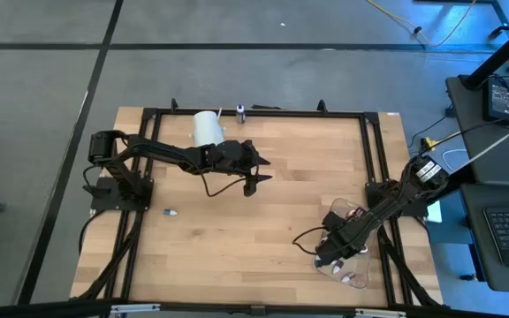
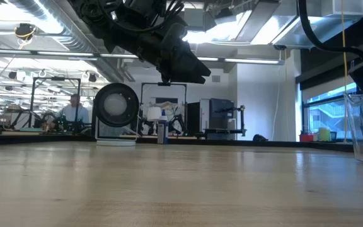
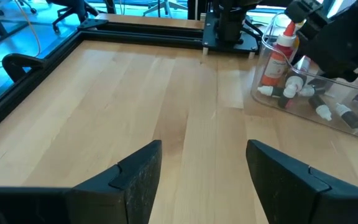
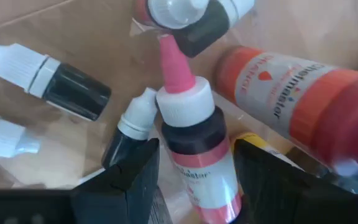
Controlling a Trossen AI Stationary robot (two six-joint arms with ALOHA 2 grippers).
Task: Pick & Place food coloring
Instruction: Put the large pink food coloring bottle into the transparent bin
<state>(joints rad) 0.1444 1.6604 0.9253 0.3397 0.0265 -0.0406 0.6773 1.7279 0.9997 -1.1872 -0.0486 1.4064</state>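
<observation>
Nearest the right wrist camera stands a food coloring bottle [image 4: 197, 149] with a pinkish-red nozzle, a white collar and a dark-and-red body. It sits between the two dark fingers of the right pincer [image 4: 194, 180], which are still partly open, so I judge it not yet grasped.

On the left, the left arm reaches from the worktop's left edge toward the middle. Its left pincer [image 1: 251, 181] hangs above bare wood with fingers [image 3: 138, 177] released and nothing between them. It looks to be waiting, its camera facing the bin. Behind it, by the far edge, a large white cylinder [image 1: 207, 128] stands upright. A single small bottle [image 1: 171, 213] lies alone on the wooden worktop [image 1: 263, 230] toward the left edge, away from the others.

On the right, the right arm stretches from the right edge down into a clear plastic bin [image 1: 347, 269] near the front right corner, wrist tilted steeply so the fingers dip among the contents. The remaining dropper bottles [image 3: 303, 93] lie jumbled in that bin, beside a taller orange-red bottle [image 4: 291, 93]. The bin evidently keeps the loose stock together for picking one at a time.
</observation>
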